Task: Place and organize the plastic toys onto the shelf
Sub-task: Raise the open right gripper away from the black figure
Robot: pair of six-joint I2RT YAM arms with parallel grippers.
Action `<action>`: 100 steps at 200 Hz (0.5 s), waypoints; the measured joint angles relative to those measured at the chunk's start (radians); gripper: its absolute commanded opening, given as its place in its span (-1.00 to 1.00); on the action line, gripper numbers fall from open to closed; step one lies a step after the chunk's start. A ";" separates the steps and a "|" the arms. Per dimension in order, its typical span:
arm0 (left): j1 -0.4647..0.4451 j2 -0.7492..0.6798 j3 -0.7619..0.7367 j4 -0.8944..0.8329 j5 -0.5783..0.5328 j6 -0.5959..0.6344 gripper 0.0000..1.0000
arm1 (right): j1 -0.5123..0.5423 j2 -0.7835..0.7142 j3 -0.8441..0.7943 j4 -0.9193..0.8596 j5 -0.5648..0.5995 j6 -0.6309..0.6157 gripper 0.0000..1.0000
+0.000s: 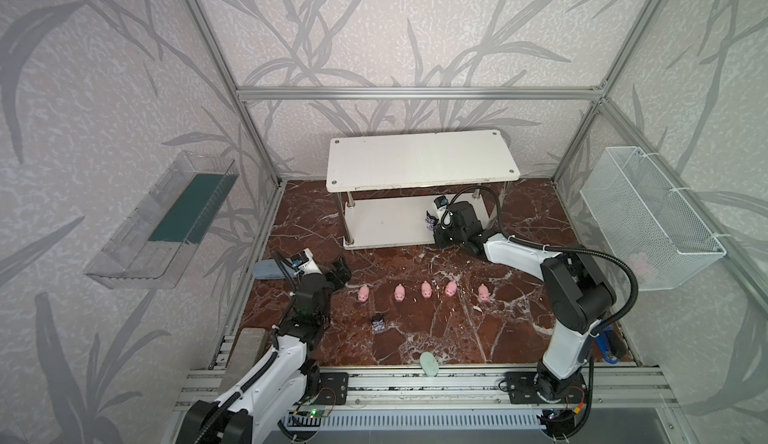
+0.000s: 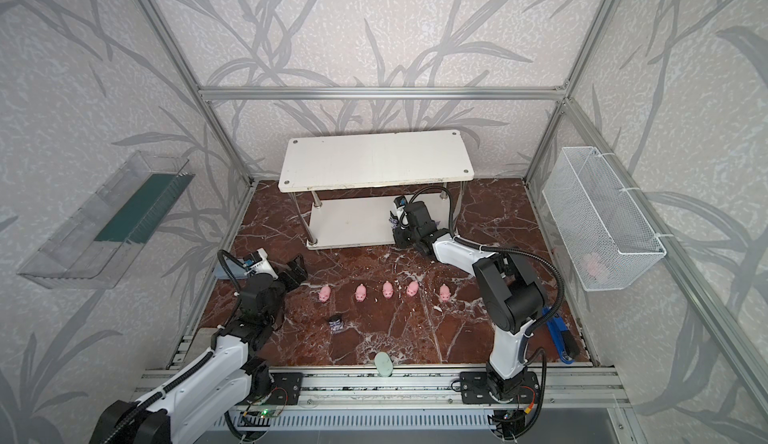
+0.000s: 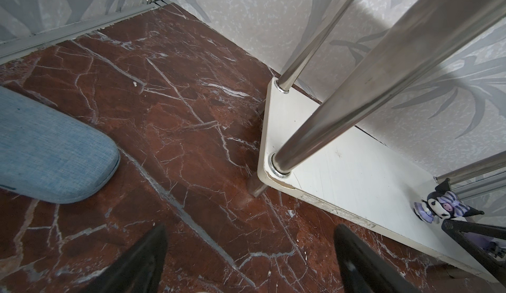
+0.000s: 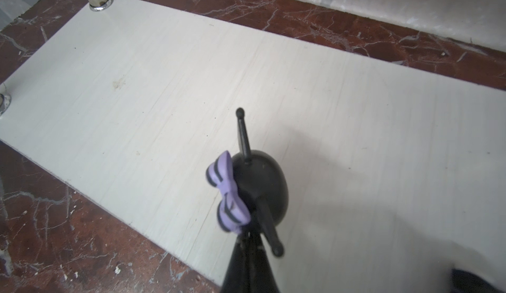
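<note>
The white two-tier shelf (image 1: 419,159) (image 2: 374,159) stands at the back on chrome posts. My right gripper (image 1: 434,225) (image 4: 249,235) is shut on a dark purple-black figurine (image 1: 430,219) (image 4: 260,187) with a lilac bow, at the front right of the lower board (image 4: 164,86). I cannot tell whether it touches the board. In the left wrist view that figurine (image 3: 443,206) faces outward. Several pink pigs (image 1: 426,289) (image 2: 387,290) stand in a row on the floor. Another dark figurine (image 1: 378,322) (image 2: 336,323) stands in front of them. My left gripper (image 1: 338,271) (image 3: 252,231) is open and empty, left of the pigs.
A grey-blue case (image 1: 268,269) (image 3: 54,152) lies by the left arm. A pale green oval (image 1: 429,364) rests at the front edge. On the left wall hangs a clear tray (image 1: 162,222), on the right wall a wire basket (image 1: 648,213). A blue object (image 2: 559,334) lies at the right.
</note>
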 measured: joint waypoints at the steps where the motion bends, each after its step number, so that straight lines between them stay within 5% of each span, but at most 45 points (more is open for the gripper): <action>1: 0.000 0.000 0.000 0.000 0.000 0.000 0.86 | 0.000 0.001 0.000 -0.001 0.000 0.000 -1.00; 100: 0.001 0.008 0.000 0.001 0.000 0.000 0.86 | -0.010 0.020 0.003 -0.005 0.001 -0.005 -1.00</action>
